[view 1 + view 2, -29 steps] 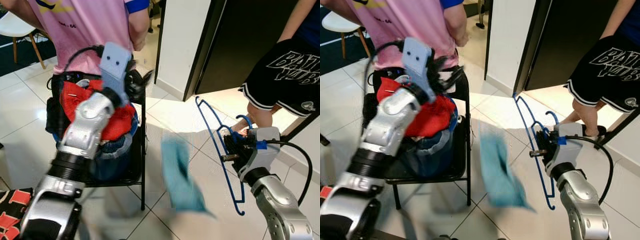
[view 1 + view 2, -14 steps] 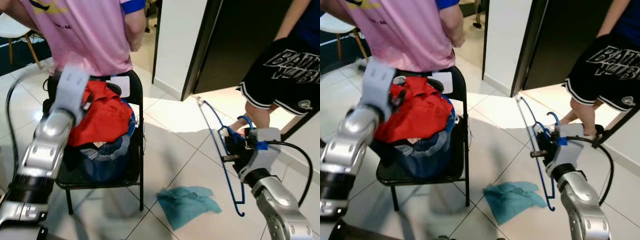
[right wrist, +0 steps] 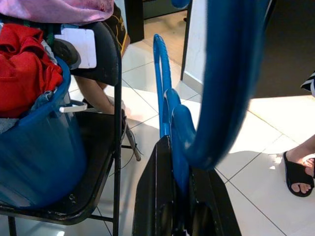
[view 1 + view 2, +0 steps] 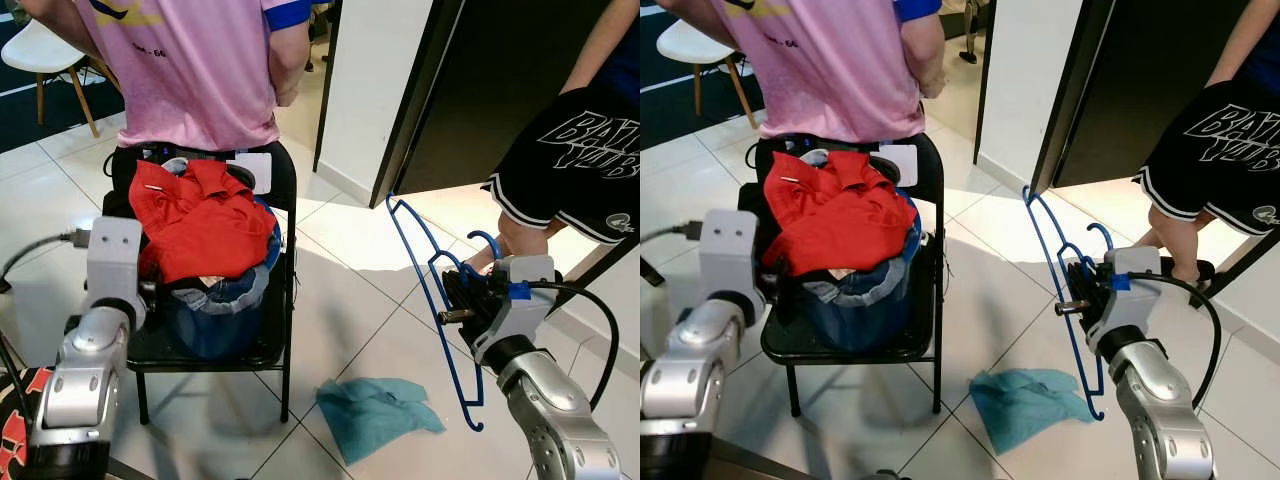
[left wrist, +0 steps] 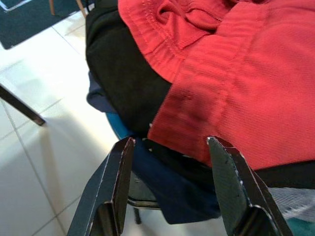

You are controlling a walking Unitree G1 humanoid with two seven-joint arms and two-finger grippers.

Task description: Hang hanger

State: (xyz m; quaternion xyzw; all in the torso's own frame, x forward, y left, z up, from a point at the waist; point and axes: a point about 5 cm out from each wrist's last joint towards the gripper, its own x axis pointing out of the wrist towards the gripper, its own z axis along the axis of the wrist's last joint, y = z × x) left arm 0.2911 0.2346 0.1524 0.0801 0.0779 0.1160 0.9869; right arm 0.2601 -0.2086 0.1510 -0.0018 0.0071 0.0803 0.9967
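Note:
A blue wire hanger (image 4: 432, 300) stands nearly upright at the right, and my right gripper (image 4: 462, 292) is shut on it near its hook (image 4: 487, 241). The hanger's blue bar (image 3: 173, 128) is pinched between the black fingers (image 3: 156, 196) in the right wrist view. A teal cloth (image 4: 376, 414) lies crumpled on the floor tiles below the hanger. My left gripper (image 5: 170, 147) is open, low at the left beside the chair, facing red clothing (image 5: 236, 73).
A black folding chair (image 4: 275, 260) holds a blue basket (image 4: 215, 310) piled with red clothes (image 4: 205, 215). A person in a pink shirt (image 4: 190, 70) stands behind it. Another person in black shorts (image 4: 570, 150) stands at the right by a dark doorway (image 4: 480, 80).
The teal cloth fell and now lies on the floor. My left arm dropped from above the basket to the chair's left side. The right gripper kept holding the hanger.

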